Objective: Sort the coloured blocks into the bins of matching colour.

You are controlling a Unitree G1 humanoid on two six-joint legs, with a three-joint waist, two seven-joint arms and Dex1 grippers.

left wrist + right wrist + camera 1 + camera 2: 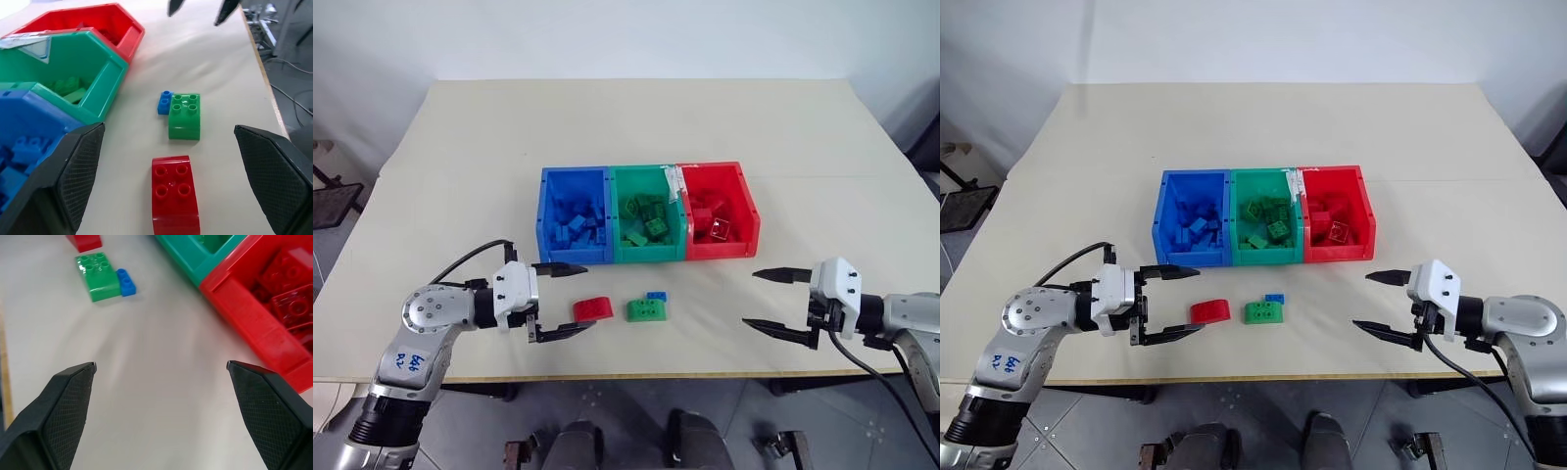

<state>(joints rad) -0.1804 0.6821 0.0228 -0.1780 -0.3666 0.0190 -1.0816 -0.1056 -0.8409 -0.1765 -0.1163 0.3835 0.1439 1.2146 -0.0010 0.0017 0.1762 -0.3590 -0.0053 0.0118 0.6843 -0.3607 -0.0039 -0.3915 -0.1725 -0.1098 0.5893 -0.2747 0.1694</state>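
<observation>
Three joined bins stand mid-table: blue bin (574,215), green bin (647,212), red bin (717,210), each holding several bricks of its own colour. In front of them lie a red block (593,307), a green block (646,309) and a small blue block (657,296) touching the green one. My left gripper (563,299) is open, its fingers level with the red block, which lies just off their tips. My right gripper (764,299) is open and empty, near the table's front edge to the right of the red bin.
The beige table (636,117) has wide bare room behind and beside the bins. Its front edge (646,374) runs just below both grippers. A dark object (333,201) stands on the floor off the table's left side.
</observation>
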